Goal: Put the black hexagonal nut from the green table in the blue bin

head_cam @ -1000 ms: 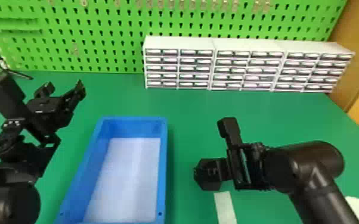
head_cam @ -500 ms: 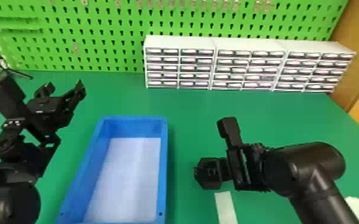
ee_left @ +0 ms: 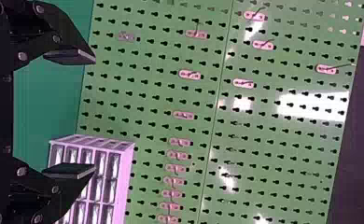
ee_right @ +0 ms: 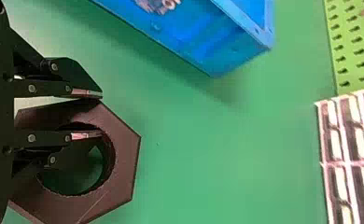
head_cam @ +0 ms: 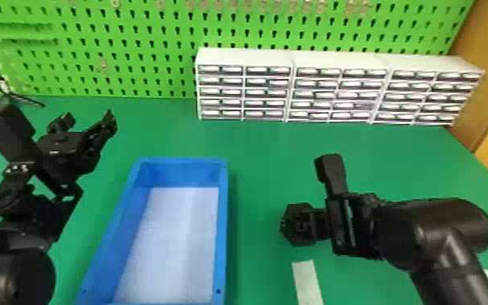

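Holding the black hexagonal nut [head_cam: 292,228] at its fingertips, the right gripper [head_cam: 310,225] shows in the head view over the green table [head_cam: 255,150], to the right of the blue bin [head_cam: 223,231] and apart from it. The nut is outside the bin; whether it touches the table cannot be told from here. A pale strip [head_cam: 307,280] lies on the table near the nut, on the robot's side. The left gripper [head_cam: 89,119] hangs on the other side of the bin, its two fingers spread wide with nothing between them. The bin has blue walls and a pale floor. Farther back, white drawer units [head_cam: 243,53] stand side by side on the table in front of a green pegboard [head_cam: 133,44]. In the left wrist view, the left gripper [ee_left: 94,113] again has its fingers well apart, pointed toward the pegboard, where small pink-looking hooks [ee_left: 189,74] are fixed. The drawer units show near one finger. In the right wrist view, the right gripper [ee_right: 101,115] is closed on one side of the nut: one finger sits against the outer face, the other reaches into the round hole, so the wall of the ring is pinched between them. Green table shows through the hole, and the bin's outer wall is near the nut, not touching it.
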Action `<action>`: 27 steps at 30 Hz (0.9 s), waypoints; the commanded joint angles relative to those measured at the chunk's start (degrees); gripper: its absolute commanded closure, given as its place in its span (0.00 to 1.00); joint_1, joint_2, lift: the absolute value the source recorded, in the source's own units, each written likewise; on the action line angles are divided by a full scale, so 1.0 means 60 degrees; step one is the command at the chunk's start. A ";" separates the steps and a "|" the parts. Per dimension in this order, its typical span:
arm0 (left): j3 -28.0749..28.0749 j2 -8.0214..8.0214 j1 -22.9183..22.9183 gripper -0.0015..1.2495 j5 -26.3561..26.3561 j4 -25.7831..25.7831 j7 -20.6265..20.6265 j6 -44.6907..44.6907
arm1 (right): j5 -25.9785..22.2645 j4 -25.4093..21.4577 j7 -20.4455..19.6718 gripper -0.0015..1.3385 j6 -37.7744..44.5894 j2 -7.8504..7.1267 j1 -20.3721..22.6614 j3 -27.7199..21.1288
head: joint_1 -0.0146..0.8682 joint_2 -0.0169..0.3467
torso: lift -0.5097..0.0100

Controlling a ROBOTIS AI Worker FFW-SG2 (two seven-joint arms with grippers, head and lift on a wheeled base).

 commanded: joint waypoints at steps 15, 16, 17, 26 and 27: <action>0.0003 0.0000 0.0029 0.35 0.0073 0.0006 0.0000 0.0000 | 0.1356 -0.1922 0.0029 0.72 -0.0668 -0.0065 0.1283 -0.3243 | 0.80 0.07 | 0.79; 0.0003 0.0000 0.0044 0.35 0.0073 0.0006 0.0000 0.0000 | 0.1356 -0.1996 0.0029 0.72 -0.0888 -0.0065 0.1371 -0.3419 | 0.80 0.07 | 0.79; 0.0003 0.0000 0.0044 0.35 0.0088 0.0006 0.0000 0.0000 | 0.1356 -0.2069 0.0029 0.72 -0.1122 -0.0036 0.1445 -0.3580 | 0.80 0.07 | 0.79; -0.0026 0.0000 0.0058 0.35 0.0103 0.0006 0.0000 0.0000 | 0.1634 -0.2289 0.0088 0.72 -0.3847 0.0433 0.1840 -0.4239 | 0.80 0.07 | 0.79; -0.0026 0.0000 0.0058 0.35 0.0103 0.0006 0.0000 0.0000 | 0.1737 -0.2289 0.0146 0.72 -0.4140 0.0521 0.1855 -0.4269 | 0.80 0.07 | 0.79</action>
